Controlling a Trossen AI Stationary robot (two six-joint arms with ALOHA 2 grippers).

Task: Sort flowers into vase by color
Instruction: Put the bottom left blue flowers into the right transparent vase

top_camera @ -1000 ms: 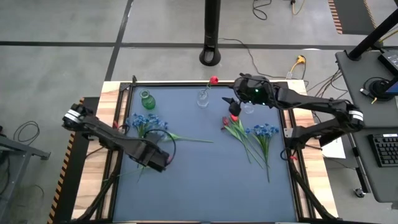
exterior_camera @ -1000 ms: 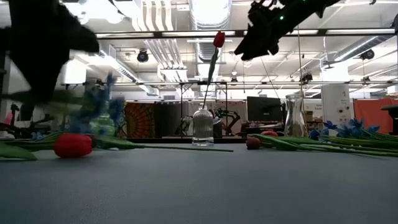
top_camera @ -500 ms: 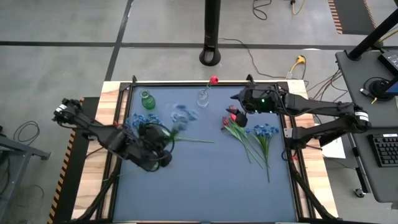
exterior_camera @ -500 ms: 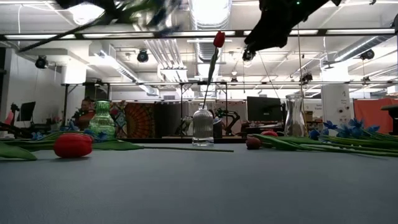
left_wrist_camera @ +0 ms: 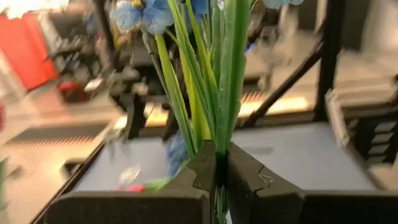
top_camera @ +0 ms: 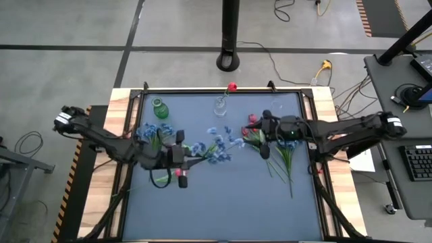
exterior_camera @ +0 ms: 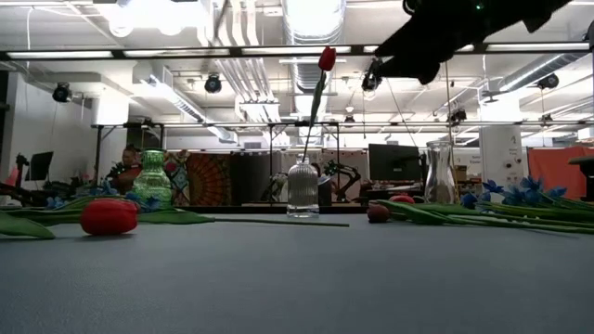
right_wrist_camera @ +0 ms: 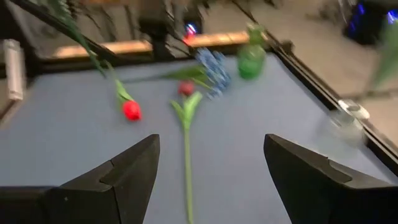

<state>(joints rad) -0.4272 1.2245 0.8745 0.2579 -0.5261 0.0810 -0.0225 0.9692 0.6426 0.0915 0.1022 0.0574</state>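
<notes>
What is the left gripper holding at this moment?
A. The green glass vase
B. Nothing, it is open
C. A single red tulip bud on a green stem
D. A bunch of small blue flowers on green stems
D: in the left wrist view the left gripper is shut on the green stems of the bunch of small blue artificial flowers.

Pole: a black pole (top_camera: pixel 230 34) stands on the floor behind the table.
Cables: they (top_camera: pixel 337 74) lie on the floor.
Keyboard: it (top_camera: pixel 420 162) sits on a desk (top_camera: pixel 395 101) at the right.
Lights: ceiling lights (exterior_camera: pixel 311 19) shine in the room.
</notes>
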